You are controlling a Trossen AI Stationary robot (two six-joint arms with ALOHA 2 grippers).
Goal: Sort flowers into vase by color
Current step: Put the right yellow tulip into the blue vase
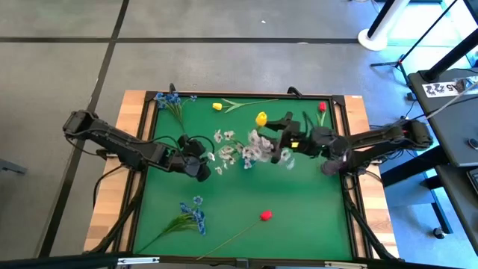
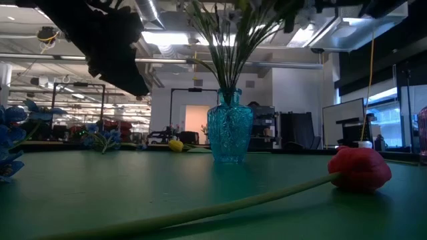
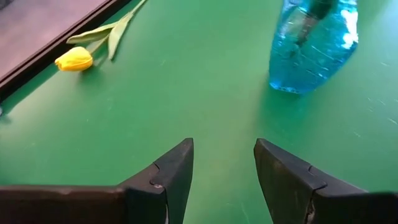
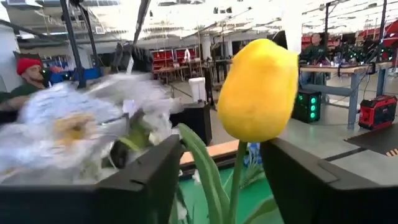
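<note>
A blue glass vase (image 2: 230,127) (image 3: 314,46) stands mid-table with white sprigs (image 1: 246,149) (image 4: 74,124) in it. My right gripper (image 1: 278,143) (image 4: 221,186) is open beside the vase top. A yellow tulip (image 1: 261,118) (image 4: 258,90) stands upright between its fingers. My left gripper (image 1: 200,169) (image 3: 222,168) is open and empty, left of the vase, over the green mat. Lying on the mat are another yellow tulip (image 1: 217,107) (image 3: 74,59), two red tulips (image 1: 265,215) (image 1: 322,107) and two blue sprigs (image 1: 168,99) (image 1: 193,217). My right gripper's fingers (image 4: 311,180) stand apart on either side of the yellow tulip's stem (image 4: 236,177), just below the head. The stem runs upright close to one finger. I cannot tell whether it touches it.
The green mat (image 1: 299,209) sits in a dark frame on a wooden table. The near red tulip (image 2: 360,168) lies with its long stem toward the near left. Bare mat shows at the near right and between my left gripper and the near blue sprig.
</note>
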